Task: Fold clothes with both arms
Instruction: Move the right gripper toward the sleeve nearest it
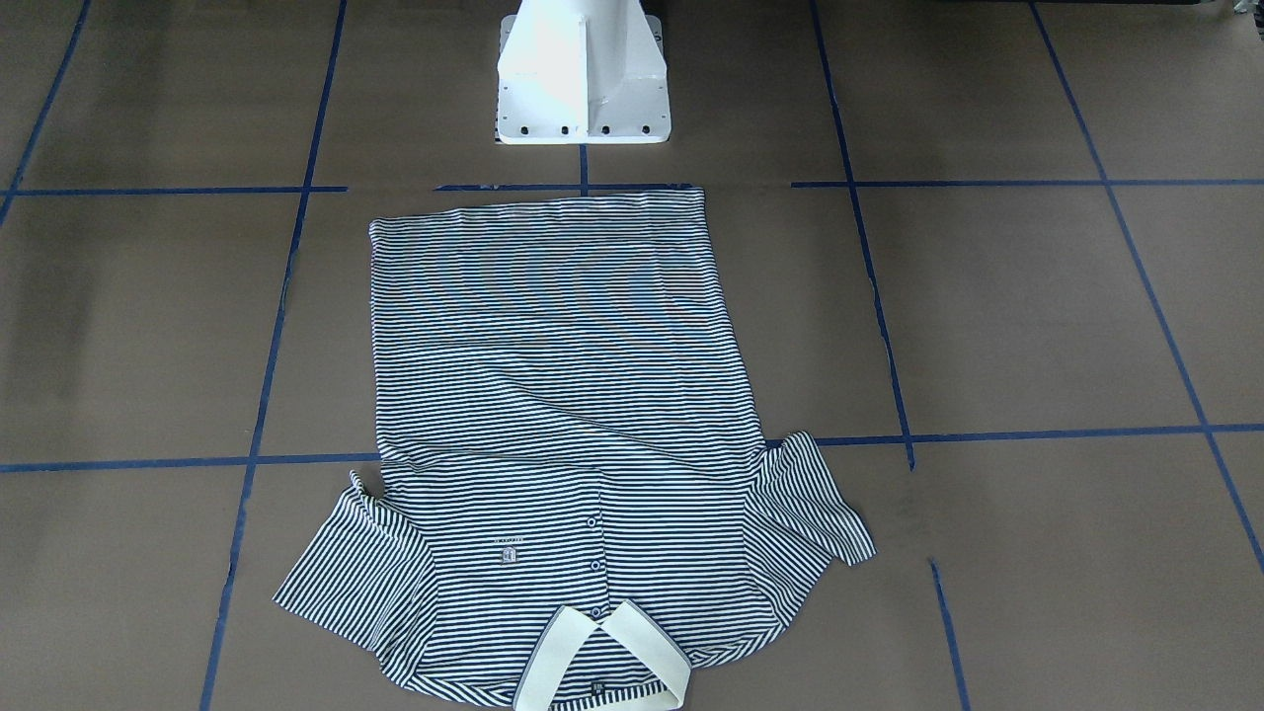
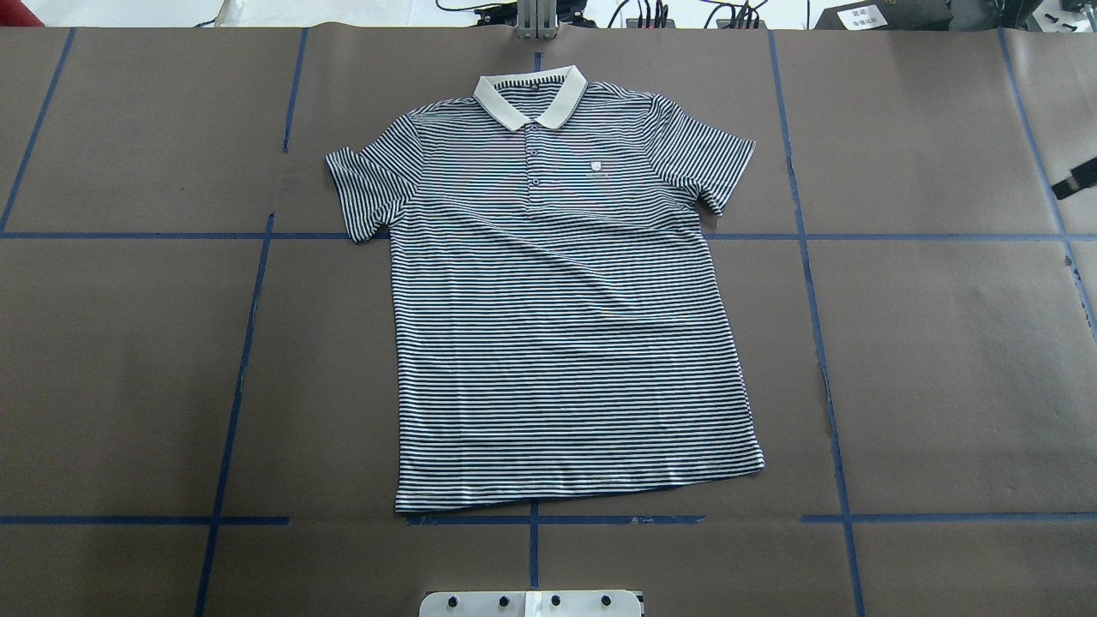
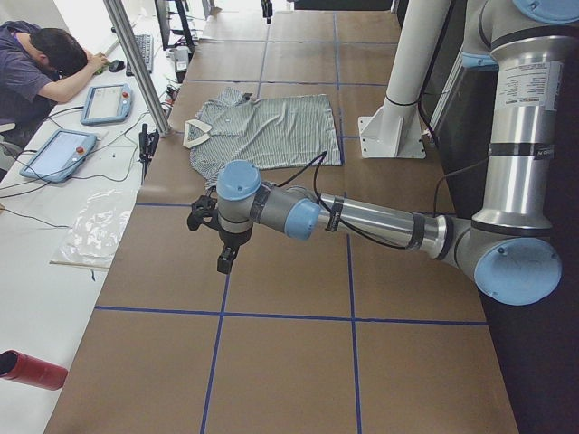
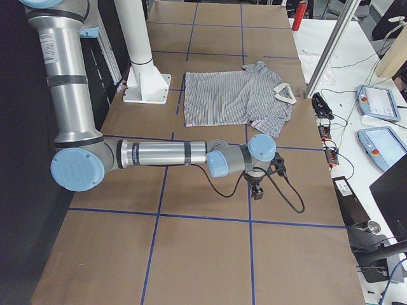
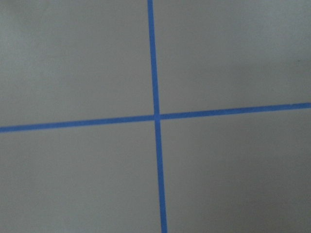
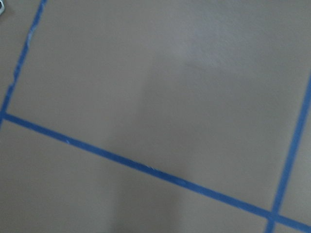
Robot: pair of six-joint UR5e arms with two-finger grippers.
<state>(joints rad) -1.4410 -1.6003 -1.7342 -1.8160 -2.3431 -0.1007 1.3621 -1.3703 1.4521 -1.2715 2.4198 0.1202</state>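
Table [image 2: 943, 360]: brown sheet w/ blue tape grid [image 5: 156, 116] all over. Clock dirs below = overhead view, robot at 6.

L arm [image 3: 380, 217]: seen from side cam only. Stretched out well above bare table, well off the shirt's 9 o'clock side. R arm [image 4: 165, 152]: mirror pose, well off the 3 o'clock side. Both well apart from the cloth.

Person [image 3: 45, 63]: leaning on the side bench beyond the table's 12 o'clock edge.

Polo shirt [image 2: 566, 343]: mid-table, flat, front up, unfolded. Hem at 6 o'clock, near the white pedestal [image 1: 583, 79]. Neck at 12, near the far table edge. A few shallow wrinkles across the body. Short sleeves spread out, one sleeve [image 2: 364, 184] toward 10 o'clock, other sleeve [image 2: 707, 154] toward 2.

L gripper [image 3: 224, 262]: black, points down, hangs above bare table. The fingers are apart. R gripper [image 4: 256, 190]: same, fingers apart too. Wrist cams show only table + tape.

Collar [image 2: 531, 98]: plain cream, at the shirt's 12 o'clock end.

Placket [image 2: 533, 154]: runs from collar toward 6, 3 btns visible.

Logo [image 2: 597, 168]: small, on chest, just at 3 o'clock of the placket.
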